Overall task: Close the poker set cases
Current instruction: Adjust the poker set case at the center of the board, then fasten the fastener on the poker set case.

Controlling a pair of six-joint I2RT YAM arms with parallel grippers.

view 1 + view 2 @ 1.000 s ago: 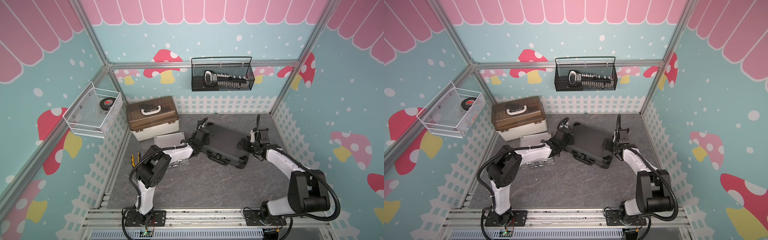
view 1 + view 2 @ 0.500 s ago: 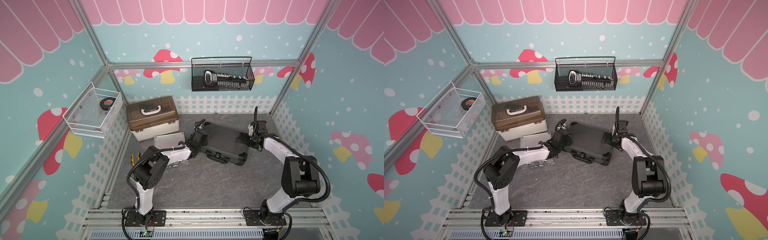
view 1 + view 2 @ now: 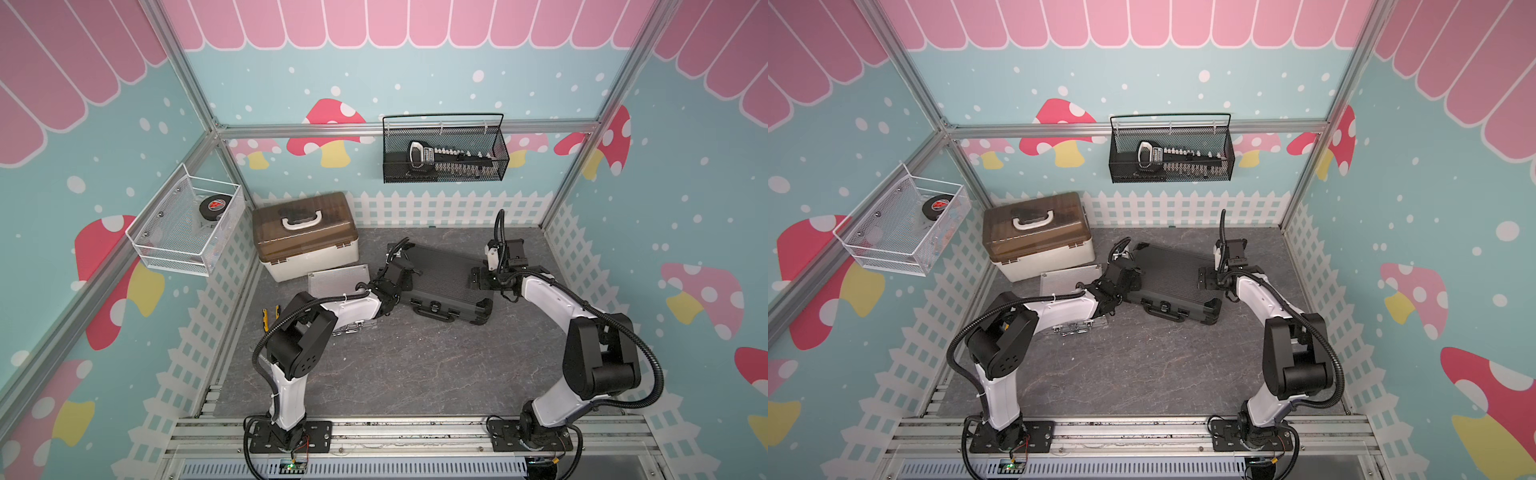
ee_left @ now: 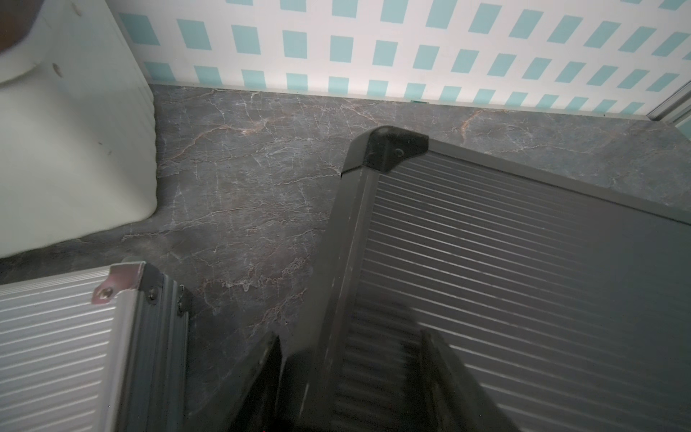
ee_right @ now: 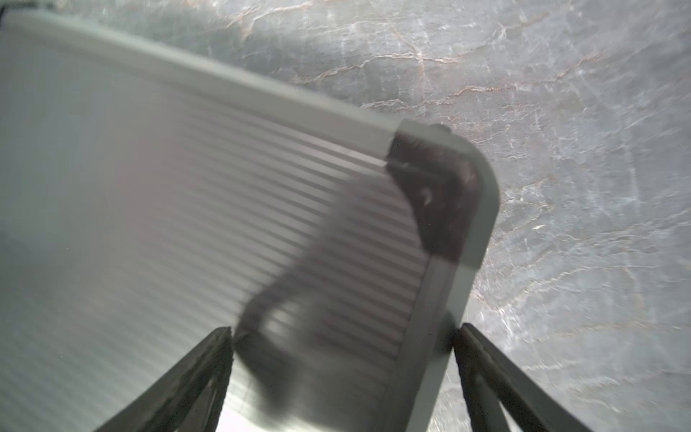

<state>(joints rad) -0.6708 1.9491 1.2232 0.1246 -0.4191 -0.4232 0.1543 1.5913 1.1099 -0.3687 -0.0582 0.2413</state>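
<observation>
1. Since a second ago the right arm has raised its elbow and brought the right gripper [image 3: 478,280] in over the right-hand edge of the dark grey case [image 3: 446,276]. That case has shifted slightly toward the back wall, and the left gripper [image 3: 405,270] sits much where it was.
2. Right gripper [image 5: 344,329]: jaws spread wide, nothing held. Its fingers [image 5: 194,374] straddle the case's edge just short of a black corner cap [image 5: 437,194].
3. Left gripper [image 4: 350,334]: jaws about half apart, nothing held. They straddle the case's left rim, one finger over the ribbed lid and the other outside the side wall.
4. Dark grey case [image 3: 1173,274]: flat at mid-table with the lid down. It has a ribbed top and black corners, with its handle on the side facing the robot.
5. Silver case [image 3: 338,277]: flat, just beside the dark one and in front of the cream box [image 3: 305,245], partly under the left forearm. It is finely ribbed aluminium with a chrome corner plate [image 4: 119,282]. Whether it is latched cannot be told.
6. Cream box: translucent brown lid shut, white handle on top, contents not discernible.
7. White wire basket [image 3: 174,249] on the left wall: holds a black disc [image 3: 212,205] with a red mark.
8. Black mesh basket [image 3: 444,176] on the back wall: holds a black-and-white tool [image 3: 424,156] with a row of silvery pieces.
9. Tabletop [image 3: 395,374]: grey, marbled
</observation>
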